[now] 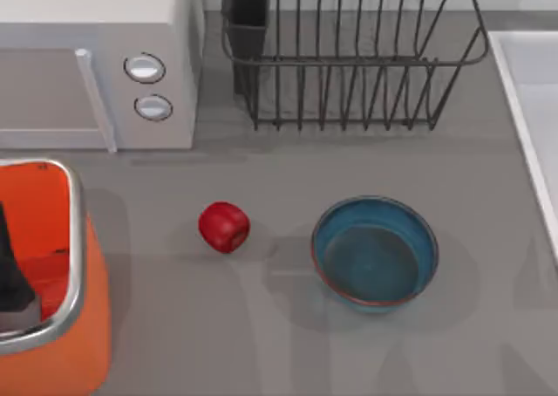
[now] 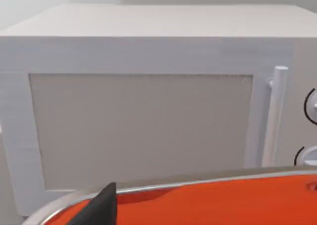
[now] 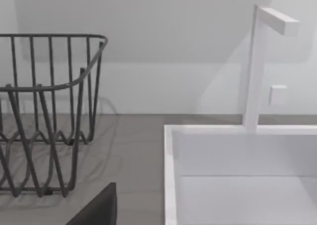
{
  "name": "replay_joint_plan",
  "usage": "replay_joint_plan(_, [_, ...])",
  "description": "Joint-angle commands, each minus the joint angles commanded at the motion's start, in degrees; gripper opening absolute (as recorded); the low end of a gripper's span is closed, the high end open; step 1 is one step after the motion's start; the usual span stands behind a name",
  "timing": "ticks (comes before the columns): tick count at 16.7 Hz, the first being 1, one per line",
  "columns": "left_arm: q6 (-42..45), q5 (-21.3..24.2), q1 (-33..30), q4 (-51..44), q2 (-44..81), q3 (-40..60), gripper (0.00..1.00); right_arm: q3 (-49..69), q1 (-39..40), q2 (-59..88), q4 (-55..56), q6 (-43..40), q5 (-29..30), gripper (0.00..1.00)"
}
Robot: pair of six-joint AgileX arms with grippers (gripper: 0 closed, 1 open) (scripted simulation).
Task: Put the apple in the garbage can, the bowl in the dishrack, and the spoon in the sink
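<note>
The small round glossy red apple (image 1: 224, 227) sits on the grey tabletop (image 1: 261, 344) near its middle, just left of the round blue glazed bowl (image 1: 375, 252) with a thin reddish-brown rim; the two are near each other but apart, and the bowl stands upright with nothing in it. Behind them, along the far edge, the large dark grey wire dishrack (image 1: 349, 56) stands with its dark rectangular utensil cup (image 1: 248, 17) at its left corner, next to the white microwave (image 1: 96, 64) with two round knobs. The large orange garbage can (image 1: 65, 265) with a shiny silver rim occupies the tabletop's left edge, in front of the microwave, well apart from the apple. The pale whitish sink (image 1: 532, 99) with its raised white rim lies at the right edge.

In the left wrist view a dark tip of the left claw (image 2: 99, 207) shows just above the garbage can's rim, facing the microwave door; whether it is released or clenched cannot be told. In the right wrist view a dark tip of the right claw (image 3: 96, 207) shows between the dishrack and the sink basin with its white faucet (image 3: 257, 66); its state cannot be told either.
</note>
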Motion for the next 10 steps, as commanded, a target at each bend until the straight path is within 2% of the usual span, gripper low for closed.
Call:
replay_joint_plan(5, [0.14,-0.04,-0.81,-1.80,3.04,2.60,1.00,0.00,0.00,0.00,0.00,0.00,0.00,1.00])
replay_joint_plan(10, [0.83,-0.26,-4.68,-10.39,17.65,14.98,1.00,0.00,0.00,0.00,0.00,0.00,0.00,1.00])
